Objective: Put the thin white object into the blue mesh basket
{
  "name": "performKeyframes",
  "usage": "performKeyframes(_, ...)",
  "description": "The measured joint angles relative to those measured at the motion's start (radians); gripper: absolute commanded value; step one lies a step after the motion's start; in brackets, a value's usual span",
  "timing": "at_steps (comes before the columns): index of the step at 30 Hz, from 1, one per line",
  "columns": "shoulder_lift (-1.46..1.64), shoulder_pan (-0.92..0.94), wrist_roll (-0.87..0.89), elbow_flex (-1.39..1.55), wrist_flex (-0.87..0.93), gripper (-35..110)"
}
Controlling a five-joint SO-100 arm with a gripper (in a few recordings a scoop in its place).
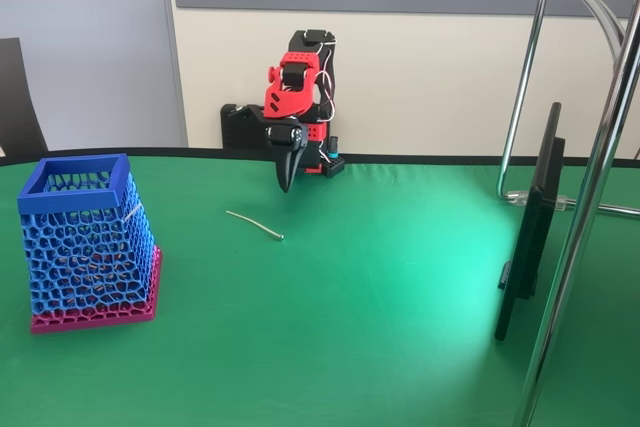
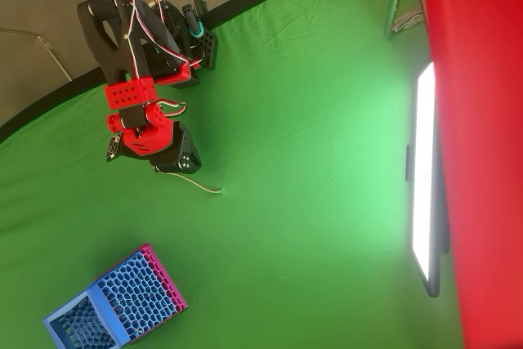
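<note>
Fixed view: the claw (image 1: 289, 179) hangs closed above the green bench (image 1: 380, 287) (holding nothing), thin white object (image 1: 254, 224) lying below, blue mesh basket (image 1: 88, 243) well left.

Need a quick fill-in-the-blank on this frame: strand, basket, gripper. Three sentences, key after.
1. The thin white object lies on the ______ tablecloth, outside the basket.
2. The blue mesh basket stands upright on a ______ base.
3. In the fixed view the gripper points down, holding ______, and the basket stands to the left of the strand.

Missing words: green; magenta-pink; nothing
</note>
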Motion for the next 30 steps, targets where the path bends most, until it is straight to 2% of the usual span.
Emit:
performKeyframes(5,-0.083,0.006,0.017,-0.055,0.000,1)
performKeyframes(16,-0.344,0.037,0.061,-0.232,0.032,15)
performKeyframes(30,-0.520,0.015,0.075,-0.371,0.069,17)
